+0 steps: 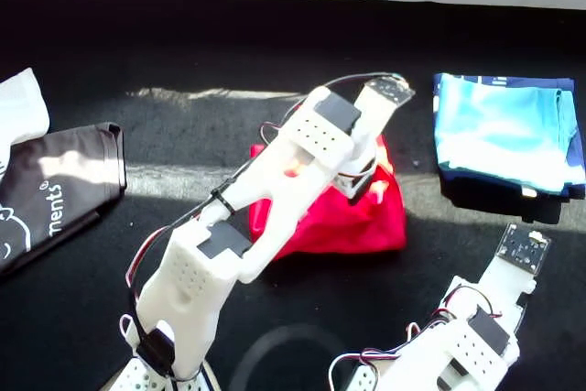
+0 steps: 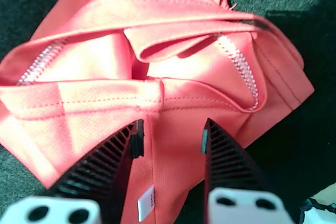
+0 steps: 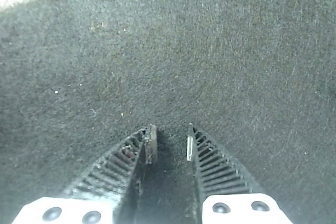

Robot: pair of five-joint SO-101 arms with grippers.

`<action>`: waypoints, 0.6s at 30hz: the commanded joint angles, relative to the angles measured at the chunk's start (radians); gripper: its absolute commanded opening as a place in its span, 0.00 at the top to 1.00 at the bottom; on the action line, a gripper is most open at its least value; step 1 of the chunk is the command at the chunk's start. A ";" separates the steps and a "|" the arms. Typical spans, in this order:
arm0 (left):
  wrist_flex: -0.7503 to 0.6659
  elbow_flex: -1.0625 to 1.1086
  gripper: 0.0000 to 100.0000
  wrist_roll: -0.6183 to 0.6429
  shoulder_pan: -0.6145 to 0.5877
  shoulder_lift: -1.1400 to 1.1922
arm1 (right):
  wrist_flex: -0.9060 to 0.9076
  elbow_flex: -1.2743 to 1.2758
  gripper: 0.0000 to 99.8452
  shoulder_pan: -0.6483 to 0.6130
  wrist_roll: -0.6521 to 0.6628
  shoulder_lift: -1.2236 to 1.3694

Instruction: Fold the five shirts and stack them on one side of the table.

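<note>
A crumpled red shirt (image 1: 339,222) lies in a loose heap at the middle of the black table. The left arm (image 1: 302,157) stretches over it from the near left. In the left wrist view my left gripper (image 2: 170,135) stands open just above the red shirt (image 2: 157,77), its black fingers (image 2: 118,156) either side of a seam, with nothing clamped. My right gripper (image 3: 169,142) is open over bare black cloth; its arm (image 1: 476,336) sits at the near right.
A folded blue shirt (image 1: 504,130) rests on a dark folded one (image 1: 494,199) at the right. A black shirt with white print (image 1: 55,190) and a white shirt (image 1: 20,107) lie at the left edge. Sunlight streaks the black cloth (image 1: 183,43).
</note>
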 commanded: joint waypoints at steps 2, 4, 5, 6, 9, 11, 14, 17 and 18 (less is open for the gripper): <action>-0.058 0.036 0.85 0.000 -0.001 -0.019 | -0.010 0.015 0.90 -0.019 -0.002 -0.005; -0.080 0.079 0.86 -0.003 -0.001 -0.019 | -0.010 0.015 0.90 -0.019 -0.002 -0.005; -0.092 0.099 0.86 -0.003 -0.002 -0.019 | -0.010 0.015 0.90 -0.019 -0.002 -0.005; -0.101 0.113 0.86 -0.003 -0.004 -0.019 | -0.010 0.015 0.90 -0.019 -0.002 -0.005; -0.110 0.125 0.86 -0.003 -0.013 -0.019 | -0.010 0.015 0.90 -0.019 -0.002 -0.005; -0.114 0.125 0.86 -0.003 -0.013 -0.019 | -0.010 0.015 0.90 -0.019 -0.002 -0.005; -0.114 0.124 0.86 -0.005 -0.004 -0.022 | -0.010 0.015 0.90 -0.019 -0.002 -0.005; -0.110 0.124 0.87 -0.005 0.012 -0.027 | -0.021 0.016 0.90 -0.019 -0.002 -0.005; -0.107 0.124 0.89 -0.005 0.018 -0.028 | -0.021 0.016 0.90 -0.019 -0.002 -0.005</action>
